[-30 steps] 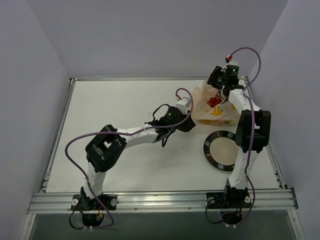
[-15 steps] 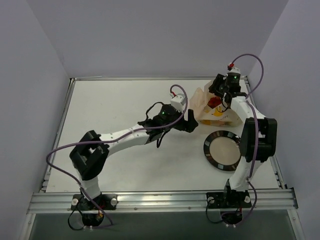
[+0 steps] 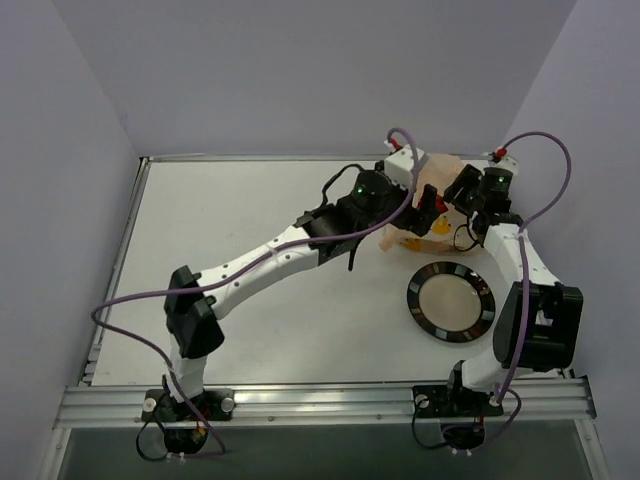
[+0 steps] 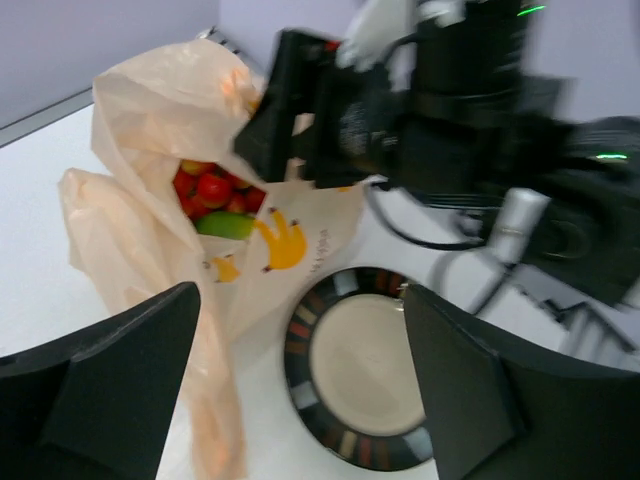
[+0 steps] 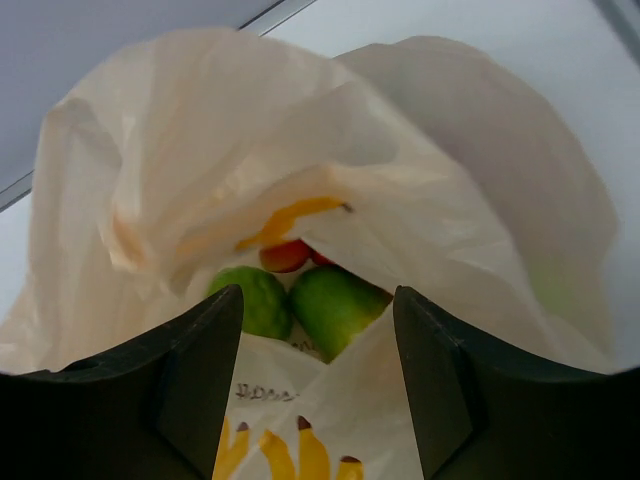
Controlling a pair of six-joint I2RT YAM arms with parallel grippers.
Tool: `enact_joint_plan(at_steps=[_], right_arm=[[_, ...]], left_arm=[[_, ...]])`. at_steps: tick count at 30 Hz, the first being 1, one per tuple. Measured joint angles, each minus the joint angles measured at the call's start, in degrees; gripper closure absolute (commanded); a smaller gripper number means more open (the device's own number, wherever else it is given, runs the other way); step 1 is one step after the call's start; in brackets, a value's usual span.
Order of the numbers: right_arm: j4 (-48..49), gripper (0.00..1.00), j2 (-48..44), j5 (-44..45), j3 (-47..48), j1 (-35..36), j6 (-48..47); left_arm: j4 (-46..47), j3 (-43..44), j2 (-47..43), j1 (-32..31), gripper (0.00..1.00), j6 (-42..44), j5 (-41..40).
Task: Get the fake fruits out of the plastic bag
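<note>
The white desk is filling the middle of the top view; the left arm is stretching from lower left to upper right, and the right arm is rising along the right edge; both are meeting at the bag, which is lying crumpled at the desk's upper right; the plate is sitting just below it, bare. In the left wrist view the bag is taking up the upper left with its mouth gaping, and the plate is lying at lower centre; the left pincer is hanging spread above both, pinching nothing. In the right wrist view the right pincer is also standing spread, pointing into the bag and gripping nothing. The fruits are all lying inside the bag: two green balls side by side, something red behind them, and red berries above a green piece.
</note>
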Motion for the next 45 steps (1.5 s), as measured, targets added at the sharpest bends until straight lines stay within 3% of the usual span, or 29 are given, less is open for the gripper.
enact_joint_plan(at_steps=[11,15,21,24,25,26,28,38,40,41,42,43,45], right_arm=[[-0.7,0.19,-7.5,1.5,-5.5,-4.5,1.9],[-0.9,0.18,-4.4,1.7,-5.7,-4.5,2.1],[-0.7,0.35,-0.7,4.6,-6.8,-5.9,2.3],[0.0,0.69,1.0,6.2,-8.4,-7.2,2.4],[0.3,0.86,1.6,6.7,-8.9,-7.6,2.6],[0.8,0.9,2.0,7.2,-9.5,-8.0,2.4],[2.3,0.95,2.2,8.2,-10.3,-8.5,3.2],[5.9,0.96,2.2,9.4,-13.2,-9.2,3.8],[6.1,0.96,2.2,9.4,-13.3,-9.2,3.8],[6.2,0.96,2.2,9.4,-13.4,-9.2,3.8],[6.4,0.96,2.2,9.4,-13.4,-9.2,3.9],[6.7,0.96,2.2,9.4,-13.6,-9.3,4.0],[7.3,0.96,2.3,8.8,-13.8,-9.7,4.5]], left_arm=[[-25.9,42.8,36.3,4.7,0.03,9.2,-4.0],[-29.5,46.3,40.8,6.7,0.03,10.8,-4.1],[-29.1,45.2,41.3,9.1,0.02,10.9,-4.1],[-27.8,44.6,41.4,9.7,0.03,10.7,-4.3],[-27.3,44.5,41.4,9.8,0.03,10.5,-4.3],[-26.8,44.5,41.4,9.9,0.03,10.3,-4.2],[-25.2,44.2,41.4,10.0,0.04,9.3,-3.3],[-16.8,39.4,42.6,10.1,0.03,2.1,4.1],[-16.2,39.5,43.4,10.3,0.34,0.6,5.1],[-15.9,39.5,43.8,10.5,0.73,0.0,5.3],[-15.3,39.1,44.0,10.7,0.87,-0.7,5.6],[-14.5,37.9,43.9,11.0,0.97,-0.8,6.1],[-10.8,32.6,42.5,11.6,0.98,-1.6,6.8]])
